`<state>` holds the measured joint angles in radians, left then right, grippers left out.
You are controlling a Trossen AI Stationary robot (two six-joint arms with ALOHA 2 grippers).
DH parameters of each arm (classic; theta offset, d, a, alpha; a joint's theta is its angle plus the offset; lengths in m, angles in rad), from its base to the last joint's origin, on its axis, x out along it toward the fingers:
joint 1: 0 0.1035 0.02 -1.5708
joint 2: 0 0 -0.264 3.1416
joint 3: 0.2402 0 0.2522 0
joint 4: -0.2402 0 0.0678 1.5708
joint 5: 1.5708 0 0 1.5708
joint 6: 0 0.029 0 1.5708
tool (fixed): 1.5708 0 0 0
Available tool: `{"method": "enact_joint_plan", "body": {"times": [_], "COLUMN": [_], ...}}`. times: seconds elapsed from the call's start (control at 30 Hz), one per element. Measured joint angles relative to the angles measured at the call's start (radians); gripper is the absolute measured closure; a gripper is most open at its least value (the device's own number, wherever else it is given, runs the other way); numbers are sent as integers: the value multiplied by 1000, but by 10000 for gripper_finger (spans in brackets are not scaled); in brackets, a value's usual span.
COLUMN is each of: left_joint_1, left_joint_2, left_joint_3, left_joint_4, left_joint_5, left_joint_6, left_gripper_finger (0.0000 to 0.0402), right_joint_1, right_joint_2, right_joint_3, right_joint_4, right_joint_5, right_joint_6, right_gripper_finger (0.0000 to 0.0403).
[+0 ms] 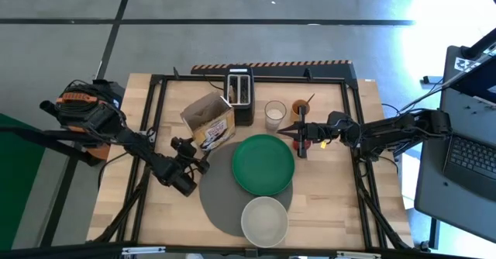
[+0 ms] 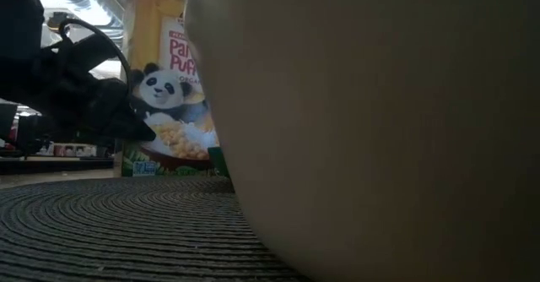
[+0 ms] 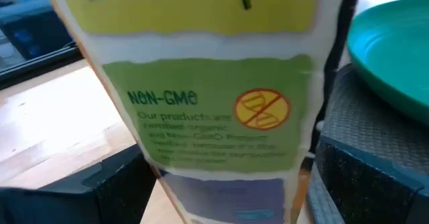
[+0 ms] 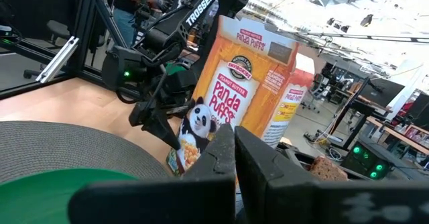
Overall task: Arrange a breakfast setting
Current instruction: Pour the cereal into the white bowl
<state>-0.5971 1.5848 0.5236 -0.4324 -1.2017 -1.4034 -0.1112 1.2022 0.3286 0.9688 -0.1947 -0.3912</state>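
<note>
An orange and yellow cereal box (image 1: pixel 211 122) with its top open stands on the table, left of the green plate (image 1: pixel 263 164). The plate lies on the round grey mat (image 1: pixel 221 193), and the pale bowl (image 1: pixel 264 221) sits on the mat's near part. My left gripper (image 1: pixel 198 146) is open at the box's lower part. One finger (image 3: pixel 100 184) stands on one side of the box (image 3: pixel 214 117) and the other finger (image 3: pixel 362 163) on the other side. My right gripper (image 1: pixel 285 130) is shut, with nothing between its fingers, just beyond the plate's far rim. A brown toast slice (image 4: pixel 328 167) shows beside it. My left gripper reaches level from the table's left, with a finger on each side of the cereal box's lower part (image 3: pixel 221 177). I cannot tell whether the fingers touch the box. The box stands on the table.
A black toaster (image 1: pixel 239 94) stands at the far side behind the box. A glass of milk (image 1: pixel 275 114) and an orange cup (image 1: pixel 301 108) stand to its right, close to my right gripper. Bare wood lies at the near left and right of the mat.
</note>
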Motion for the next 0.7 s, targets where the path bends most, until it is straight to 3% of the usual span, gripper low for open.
{"method": "enact_joint_plan", "body": {"times": [0.4,0.7], "left_joint_1": [-1,68], "left_joint_2": [0,0], "left_joint_3": [0,0], "left_joint_4": [73,146], "left_joint_5": [-35,-22], "left_joint_6": [97,131], "left_gripper_finger": [44,44], "right_joint_1": [0,0], "right_joint_2": [0,0], "right_joint_3": [0,0], "right_joint_4": [0,0], "right_joint_5": [0,0], "right_joint_6": [0,0], "right_gripper_finger": [403,403]}}
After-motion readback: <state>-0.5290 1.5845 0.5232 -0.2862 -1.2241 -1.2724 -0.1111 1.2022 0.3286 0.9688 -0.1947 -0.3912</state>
